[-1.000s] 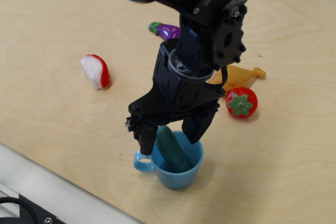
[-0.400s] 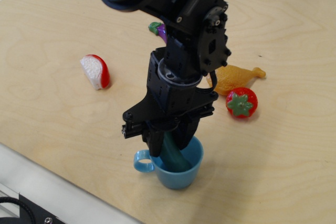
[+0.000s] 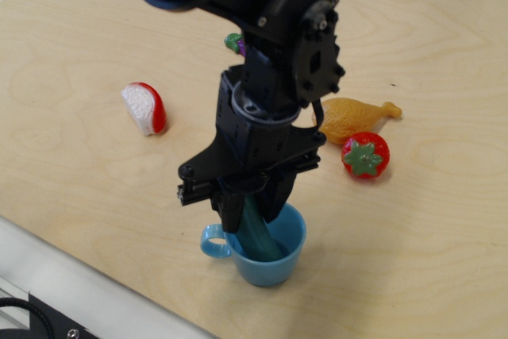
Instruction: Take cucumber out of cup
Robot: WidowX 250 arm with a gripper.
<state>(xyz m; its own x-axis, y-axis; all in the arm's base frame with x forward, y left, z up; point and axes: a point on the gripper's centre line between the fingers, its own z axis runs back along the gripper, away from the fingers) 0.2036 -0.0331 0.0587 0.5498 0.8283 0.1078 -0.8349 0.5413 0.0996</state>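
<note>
Standing tilted inside the cup, the cucumber leans with its upper end toward 11 o'clock and its lower end down in the cup's bowl. It reads as smooth, rigid moulded plastic: probably light, not fragile, and likely slippery on its rounded flanks. The best hold is across the upper shaft, above the cup rim, where the two fingers can press on opposite sides without touching the cup wall.

The end effector sits directly over the cup, its dark fingers drawn narrow around the cucumber's upper part. The fingers appear to be pressing on the shaft, so the grip is judged made, though the contact faces themselves are hidden by the finger bodies. The cucumber's lower end is not yet clear of the rim; the step in hand is judged to be the lift.

The cup is a small light blue mug with its loop handle pointing to 9 o'clock. Nothing other than the cucumber is visible inside it. Being light, it may ride up with the cucumber if the toy wedges against the inner wall; a straight pull along the cucumber's own tilt is advised.

On the worktop, a strawberry lies at 2 o'clock of the cup, a chicken drumstick just beyond it, an eggplant partly hidden at 12 o'clock, and a red-and-white slice at 10 o'clock.
</note>
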